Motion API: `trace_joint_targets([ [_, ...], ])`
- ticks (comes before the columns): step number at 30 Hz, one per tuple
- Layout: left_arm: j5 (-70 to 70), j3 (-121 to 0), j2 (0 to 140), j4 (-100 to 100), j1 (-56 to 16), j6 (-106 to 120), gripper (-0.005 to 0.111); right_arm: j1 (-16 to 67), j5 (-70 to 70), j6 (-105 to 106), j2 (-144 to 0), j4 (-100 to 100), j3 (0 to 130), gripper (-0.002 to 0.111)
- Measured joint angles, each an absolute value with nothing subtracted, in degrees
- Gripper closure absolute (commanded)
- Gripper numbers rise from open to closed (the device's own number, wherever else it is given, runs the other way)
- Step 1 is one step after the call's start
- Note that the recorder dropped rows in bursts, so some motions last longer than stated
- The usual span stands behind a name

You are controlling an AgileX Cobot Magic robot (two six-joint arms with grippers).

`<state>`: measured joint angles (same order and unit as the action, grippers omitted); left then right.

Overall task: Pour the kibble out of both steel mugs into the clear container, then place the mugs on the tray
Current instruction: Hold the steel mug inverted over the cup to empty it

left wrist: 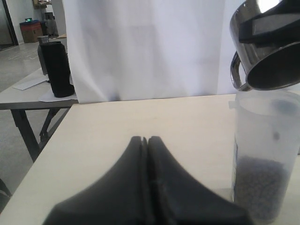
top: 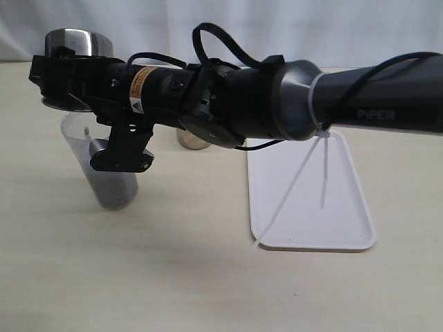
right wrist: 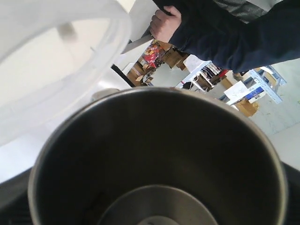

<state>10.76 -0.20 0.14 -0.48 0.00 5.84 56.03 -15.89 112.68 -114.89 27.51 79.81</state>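
Now held: the held steel mug [top: 73,41] is clamped by the right gripper [top: 59,69], which is closed on its wall. Dark gripper parts are seen against the steel in the left wrist view.
Mug axis: the long axis is tipped well past level, and the mouth is turned down over the rim of the clear container [top: 77,142].
Container place: it is stood at the far left of the table [top: 173,277].
Mug contents: only bare steel down to the base is seen in the right wrist view, so this pour is judged done.
Kibble: the kibble [top: 114,188] is gathered in the bottom of the container, and about the lower half is filled.
Deciding relation: the tray [top: 311,207] lies well to the right of the gripped mug and nearer, with its long side running near to far. The mug would have to be righted before it is carried there.
Second mug: the second steel mug [top: 190,140] is stood behind the right arm [top: 387,104], near the tray's far left corner. It is mostly hidden, and its contents cannot be told.
Arm pose: the right arm is stretched almost level across the scene from right to left, with the wrist rolled over.
Nearer arm: the tray is on the right arm's own side, so the put-down is judged to fall to it.
Left gripper: the left gripper [left wrist: 147,154] is pressed together on nothing and held well above the table, near the container.
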Motion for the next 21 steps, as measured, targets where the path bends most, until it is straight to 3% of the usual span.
trace_joint_targets([
  [21,10.8,-0.2,0.1,-0.5,0.0,5.8,0.107,56.9,-15.7,114.3,-113.7,26.1,79.7,0.104],
])
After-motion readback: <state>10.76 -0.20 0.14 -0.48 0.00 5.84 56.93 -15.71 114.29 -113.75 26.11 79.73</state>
